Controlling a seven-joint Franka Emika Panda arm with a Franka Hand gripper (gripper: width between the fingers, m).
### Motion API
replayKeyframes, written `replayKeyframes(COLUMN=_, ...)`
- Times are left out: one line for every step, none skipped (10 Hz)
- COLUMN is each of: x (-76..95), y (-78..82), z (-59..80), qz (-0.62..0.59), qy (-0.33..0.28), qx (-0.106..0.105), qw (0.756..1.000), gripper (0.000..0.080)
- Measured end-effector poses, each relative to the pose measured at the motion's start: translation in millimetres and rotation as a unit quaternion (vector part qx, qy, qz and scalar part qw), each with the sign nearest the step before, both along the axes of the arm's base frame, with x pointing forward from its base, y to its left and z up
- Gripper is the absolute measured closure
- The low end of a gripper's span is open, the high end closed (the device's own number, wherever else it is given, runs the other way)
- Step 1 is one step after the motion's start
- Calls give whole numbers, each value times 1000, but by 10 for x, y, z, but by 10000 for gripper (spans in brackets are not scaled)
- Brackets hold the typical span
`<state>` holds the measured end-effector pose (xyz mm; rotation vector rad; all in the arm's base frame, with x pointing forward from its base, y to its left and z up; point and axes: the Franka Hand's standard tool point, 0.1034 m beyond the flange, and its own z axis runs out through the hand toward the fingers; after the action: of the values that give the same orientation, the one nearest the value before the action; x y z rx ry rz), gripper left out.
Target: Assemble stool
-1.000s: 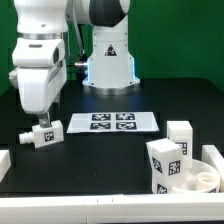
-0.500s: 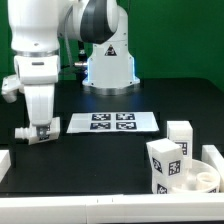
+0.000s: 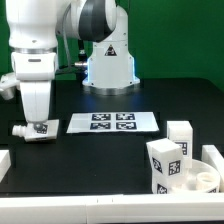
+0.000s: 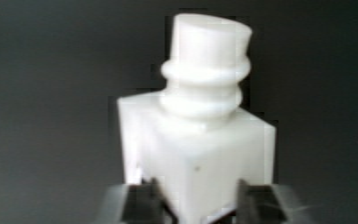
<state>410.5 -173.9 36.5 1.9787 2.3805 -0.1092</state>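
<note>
Over at the exterior view's left, the pincer [image 3: 37,128] sits low on the black worktop [image 3: 110,160], closed around a white stool leg [image 3: 39,131]. From the wrist view, that leg [image 4: 194,130] is a square block with a rounded peg on its far end, its near end pinched between the two dark fingers [image 4: 144,203]. Just beside it, toward the middle, lies the marker board [image 3: 112,121]. Well apart, at the exterior view's right, stand more tagged legs [image 3: 165,162], one [image 3: 180,137] behind, near the round seat ring [image 3: 212,168].
</note>
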Motion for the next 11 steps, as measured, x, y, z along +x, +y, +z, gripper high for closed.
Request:
replayKeyframes(x=5, y=-4, z=6, qz=-3, qy=-2, qx=-1, qw=1000, gripper=720)
replayKeyframes(x=-10, y=-3, z=-7, qz=-11, qy=0, qx=0, qw=1000, gripper=776)
replayKeyframes(x=-9, y=-3, z=-4, qz=-42, qy=-3, qx=0, qw=999, gripper=794)
replayKeyframes(x=-6, y=0, z=1, qz=-80, qy=-5, qx=0, qw=997, gripper=794)
replayKeyframes(x=0, y=5, z=5, qz=-115, qy=-5, qx=0, qw=993, gripper=798)
replayKeyframes(x=-8, y=0, z=1, qz=-116, qy=-4, qx=0, qw=993, gripper=798)
replayKeyframes(x=-10, y=-2, z=0, qz=-114, qy=-4, qx=0, qw=993, gripper=798)
replayKeyframes(x=-11, y=-3, z=3, qz=-101, qy=-3, qx=-1, qw=995, gripper=798)
replayKeyframes(x=-22, y=-1, z=10, qz=-82, qy=-2, qx=-2, qw=997, gripper=709)
replayKeyframes(x=-62, y=-7, z=-12, qz=-71, qy=1, qx=-2, qw=997, gripper=573)
replayKeyframes(x=-92, y=-6, z=-30, qz=-72, qy=4, qx=-2, qw=997, gripper=573)
